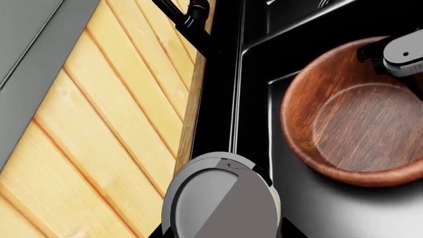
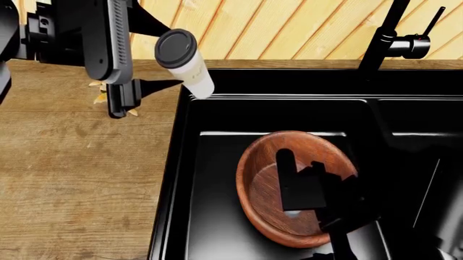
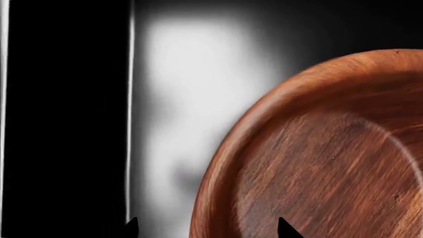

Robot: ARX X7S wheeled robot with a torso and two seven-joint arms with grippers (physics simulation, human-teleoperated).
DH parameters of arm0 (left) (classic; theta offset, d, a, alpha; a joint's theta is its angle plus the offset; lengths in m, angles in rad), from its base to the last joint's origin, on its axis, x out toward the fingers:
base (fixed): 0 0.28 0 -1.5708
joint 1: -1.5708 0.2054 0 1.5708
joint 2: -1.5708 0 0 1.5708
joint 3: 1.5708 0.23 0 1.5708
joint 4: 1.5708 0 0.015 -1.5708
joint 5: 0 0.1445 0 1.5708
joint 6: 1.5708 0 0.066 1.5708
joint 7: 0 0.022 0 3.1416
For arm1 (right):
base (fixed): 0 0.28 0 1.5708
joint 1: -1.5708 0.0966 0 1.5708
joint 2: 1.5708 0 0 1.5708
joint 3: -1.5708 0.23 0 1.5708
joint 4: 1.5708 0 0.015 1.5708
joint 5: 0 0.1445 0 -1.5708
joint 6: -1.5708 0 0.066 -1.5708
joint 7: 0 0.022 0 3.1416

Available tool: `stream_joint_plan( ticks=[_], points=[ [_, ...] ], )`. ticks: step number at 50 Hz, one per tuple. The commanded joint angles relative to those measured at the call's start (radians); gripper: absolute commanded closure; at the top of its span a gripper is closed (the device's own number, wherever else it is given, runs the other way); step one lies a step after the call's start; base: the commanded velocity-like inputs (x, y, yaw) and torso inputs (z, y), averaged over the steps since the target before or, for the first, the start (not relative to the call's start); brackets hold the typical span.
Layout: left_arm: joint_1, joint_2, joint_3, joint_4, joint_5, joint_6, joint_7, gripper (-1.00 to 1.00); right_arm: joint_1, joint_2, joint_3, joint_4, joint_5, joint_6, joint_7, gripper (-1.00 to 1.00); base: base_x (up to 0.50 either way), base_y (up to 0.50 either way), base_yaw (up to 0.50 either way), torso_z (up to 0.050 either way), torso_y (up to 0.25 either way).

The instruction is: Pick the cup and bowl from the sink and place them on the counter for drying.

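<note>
My left gripper [image 2: 162,57] is shut on the white cup [image 2: 197,76] with the black lid [image 2: 175,47]. It holds the cup tilted in the air over the sink's back left corner, beside the counter [image 2: 72,162]. In the left wrist view the lid [image 1: 221,203] fills the space between the fingers. The reddish-brown bowl [image 2: 289,187] sits in the left basin of the black sink [image 2: 217,114]. My right gripper [image 2: 300,165] is open over the bowl. Its tips stand either side of the bowl's rim [image 3: 218,198].
The tall black faucet [image 2: 380,40] stands behind the sink, in front of the pale plank wall [image 2: 289,27]. The second basin [image 2: 423,135] lies to the right. A small yellow thing [image 2: 97,97] lies on the counter, partly hidden by my left gripper.
</note>
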Motion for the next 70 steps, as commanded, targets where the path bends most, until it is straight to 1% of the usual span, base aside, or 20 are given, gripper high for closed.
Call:
stream_joint_plan(
  ticks=[1,41,42,50,57,70],
  points=[
    [0.003,-0.001,0.0,0.007,-0.01,-0.009,-0.008,1.0,-0.023,-0.004,-0.021,0.014,-0.023,-0.016,0.013,-1.0,0.0,0.0,0.0,0.0,0.0],
    [-0.003,-0.002,-0.004,-0.007,-0.016,-0.003,-0.02,1.0,-0.094,-0.012,-0.028,0.05,-0.024,-0.05,0.062,-1.0,0.0,0.0,0.0,0.0,0.0],
    [-0.002,-0.003,-0.004,-0.006,-0.016,-0.003,-0.02,1.0,-0.096,-0.012,-0.028,0.05,-0.025,-0.052,0.064,1.0,0.0,0.0,0.0,0.0,0.0],
    [-0.014,0.0,-0.004,-0.01,-0.018,-0.005,-0.014,1.0,-0.092,0.003,-0.042,0.021,-0.054,-0.082,0.061,1.0,0.0,0.0,0.0,0.0,0.001],
    [0.005,-0.006,-0.006,0.015,-0.026,-0.005,-0.025,1.0,-0.08,0.01,-0.04,0.001,-0.053,-0.08,0.058,1.0,0.0,0.0,0.0,0.0,0.0],
    [0.04,0.007,-0.022,-0.012,-0.036,0.043,-0.052,1.0,-0.048,0.009,-0.038,0.006,-0.07,-0.088,0.039,1.0,0.0,0.0,0.0,0.0,0.0]
  ],
)
